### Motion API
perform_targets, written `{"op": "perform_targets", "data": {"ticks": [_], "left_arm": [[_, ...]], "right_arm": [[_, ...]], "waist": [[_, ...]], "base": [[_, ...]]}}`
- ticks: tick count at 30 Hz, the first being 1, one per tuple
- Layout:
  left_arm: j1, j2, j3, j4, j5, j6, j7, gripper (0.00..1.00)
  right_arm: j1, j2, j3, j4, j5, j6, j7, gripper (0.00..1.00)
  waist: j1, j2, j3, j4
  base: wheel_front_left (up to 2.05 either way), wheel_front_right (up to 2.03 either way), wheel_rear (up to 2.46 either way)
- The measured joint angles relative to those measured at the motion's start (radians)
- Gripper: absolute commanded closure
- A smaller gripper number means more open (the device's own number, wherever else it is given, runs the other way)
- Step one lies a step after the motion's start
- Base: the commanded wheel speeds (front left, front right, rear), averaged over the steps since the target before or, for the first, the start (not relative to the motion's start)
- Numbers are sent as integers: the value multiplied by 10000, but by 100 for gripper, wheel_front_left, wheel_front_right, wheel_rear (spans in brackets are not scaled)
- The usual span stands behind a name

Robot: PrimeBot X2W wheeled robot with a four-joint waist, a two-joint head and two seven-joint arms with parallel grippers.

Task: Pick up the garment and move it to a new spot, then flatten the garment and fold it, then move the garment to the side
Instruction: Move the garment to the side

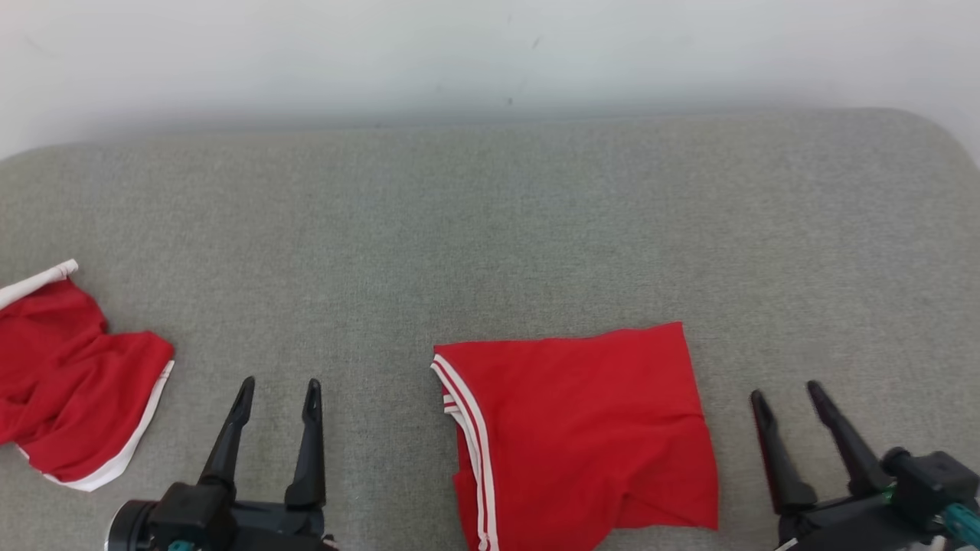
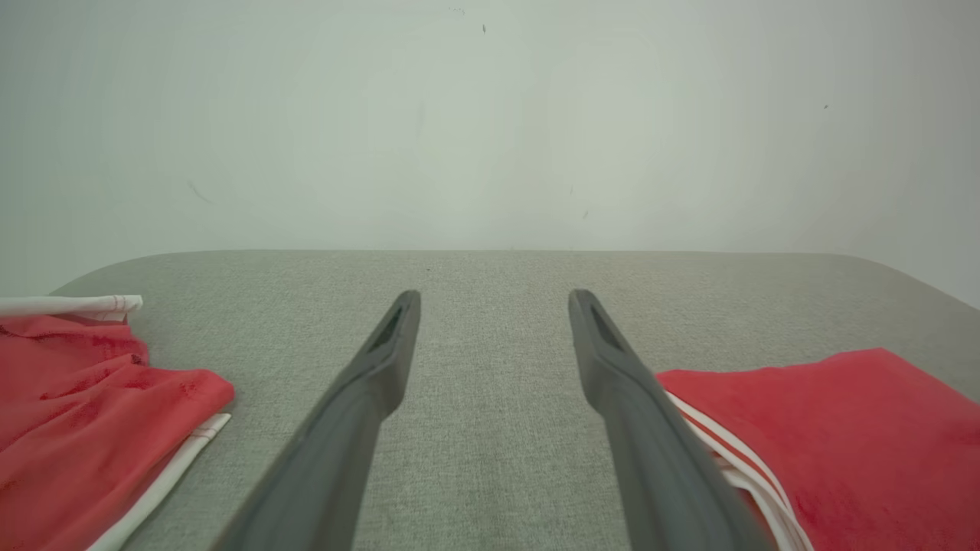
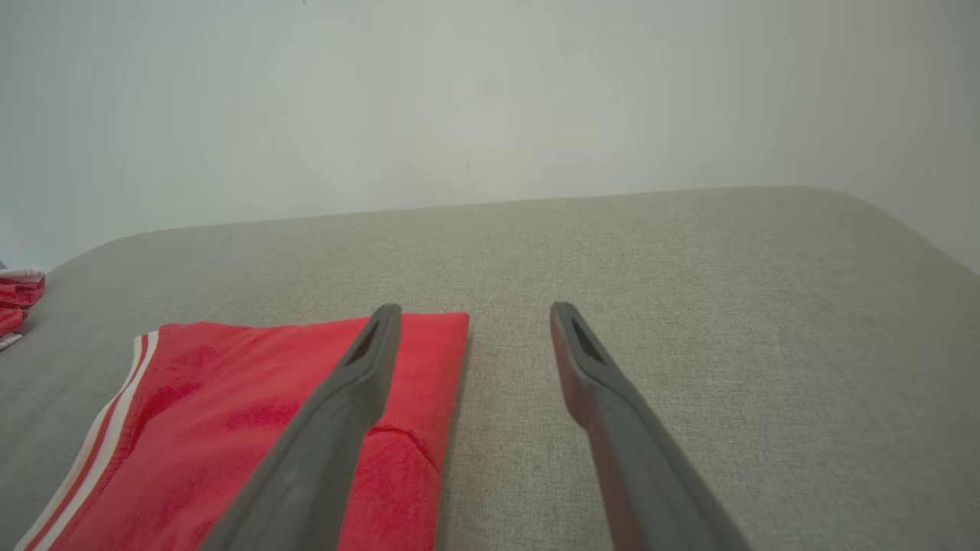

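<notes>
Two red pieces of cloth on the grey padded surface (image 1: 490,229) in the head view. Towards the lower middle: the folded red garment (image 1: 582,436), laid flat as a rough rectangle, with thin white stripes down its left edge and a soft crease across the lower part, cut off by the bottom of the frame. Well apart at the left edge: a crumpled red garment (image 1: 73,383), bunched, trimmed with a white band along its hem. At the lower left, the left gripper (image 1: 278,398), fingers spread and holding nothing, over bare fabric between the two pieces. At the lower right, the right gripper (image 1: 785,398), likewise parted and empty, just beside the folded garment's right edge. Behind, a pale wall (image 1: 490,53).

In the left wrist view, fingers wide apart over bare grey fabric. Folded red garment (image 2: 842,436) at the lower right, striped edge tucked behind the right finger. Crumpled red garment (image 2: 76,413) at the lower left, white hem showing.

In the right wrist view, again parted fingers. Left finger across the folded red garment (image 3: 230,405), contact impossible to judge; right finger over bare surface. Smooth red cloth, white stripes at its far left side. A sliver of the crumpled red garment (image 3: 19,295) at the left edge.
</notes>
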Motion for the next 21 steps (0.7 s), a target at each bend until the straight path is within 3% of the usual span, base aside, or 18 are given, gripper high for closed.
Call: {"op": "perform_targets", "data": {"ticks": [10, 17, 18, 19, 20, 21], "left_arm": [[-405, -196, -222, 182, 0, -15, -12, 0], [-519, -284, -171, 128, 2, -17, -12, 0], [-535, -290, -146, 109, 4, -17, -13, 0], [-544, -290, -119, 84, 8, -15, -15, 0], [-546, -299, -79, 54, 17, -15, -33, 0], [-546, -305, -38, 17, 17, -8, -38, 0]], "right_arm": [[-807, -157, 1386, 1929, 1273, 0, 688, 0], [-1082, -240, 1983, 2539, 2134, 0, 1971, 0], [-1068, -334, 1996, 2460, 2220, 0, 2136, 56], [-1022, -420, 1981, 2341, 2268, 0, 2290, 82], [-940, -510, 1971, 2192, 2301, 0, 2437, 100], [-864, -583, 1921, 2052, 2303, 0, 2548, 100]], "waist": [[1, 1, 550, 337], [1, 0, 822, 487], [1, 0, 848, 501], [1, 0, 878, 505], [1, 1, 907, 498], [2, 1, 931, 475]], "base": [[0, 0, 0], [0, 0, 0], [0, 0, 0], [0, 0, 0], [0, 0, 0], [0, 0, 0]]}}
